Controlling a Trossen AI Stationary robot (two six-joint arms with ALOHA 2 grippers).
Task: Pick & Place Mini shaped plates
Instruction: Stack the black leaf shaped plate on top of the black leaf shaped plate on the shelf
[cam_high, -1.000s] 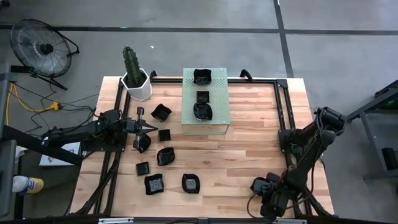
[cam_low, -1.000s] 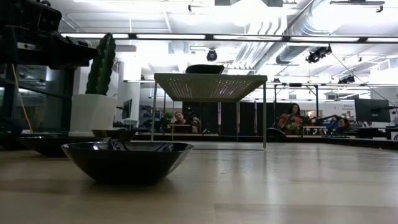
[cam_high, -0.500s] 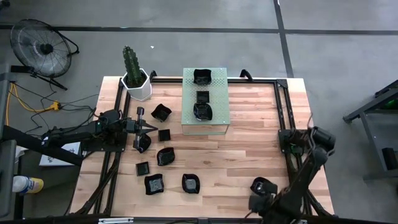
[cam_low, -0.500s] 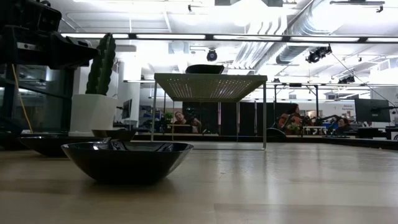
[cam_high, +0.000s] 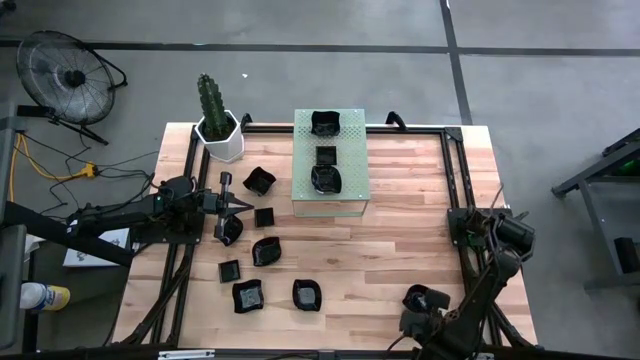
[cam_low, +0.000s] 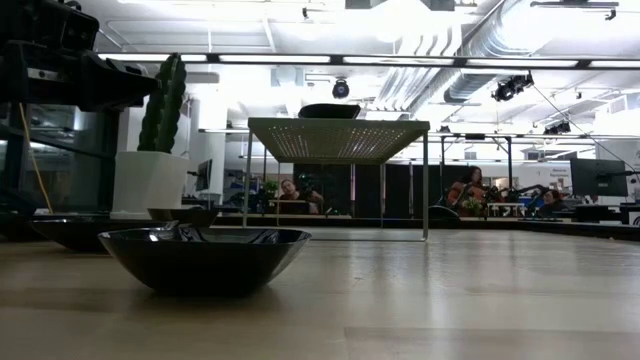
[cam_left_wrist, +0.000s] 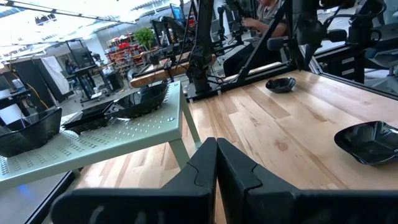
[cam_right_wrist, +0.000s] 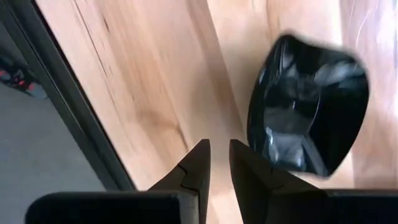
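Several glossy black mini plates (cam_high: 266, 251) lie on the wooden table's left half, and three more (cam_high: 325, 179) sit on top of the pale green perforated block (cam_high: 352, 190). One dish (cam_high: 428, 296) lies alone near the table's near right edge; in the right wrist view this dish (cam_right_wrist: 308, 112) lies just beside my right gripper (cam_right_wrist: 217, 146), which hangs over bare wood with a narrow gap between its fingers. My left gripper (cam_high: 243, 205) is shut and held level above the left group, pointing at the block (cam_left_wrist: 93, 140). In the low view one dish (cam_low: 205, 258) sits in the foreground.
A white hexagonal pot with a cactus (cam_high: 218, 135) stands at the table's far left corner. Black frame rails (cam_high: 455, 170) run along the table's sides. The block stands on thin legs (cam_low: 425, 185). Bare wood lies between the block and the right arm. People sit in the room behind.
The right arm has folded: its elbow has swung from beside the table's right edge toward the near edge, and its gripper has stayed low by the lone dish at the near right. The left arm and the plates have kept still.
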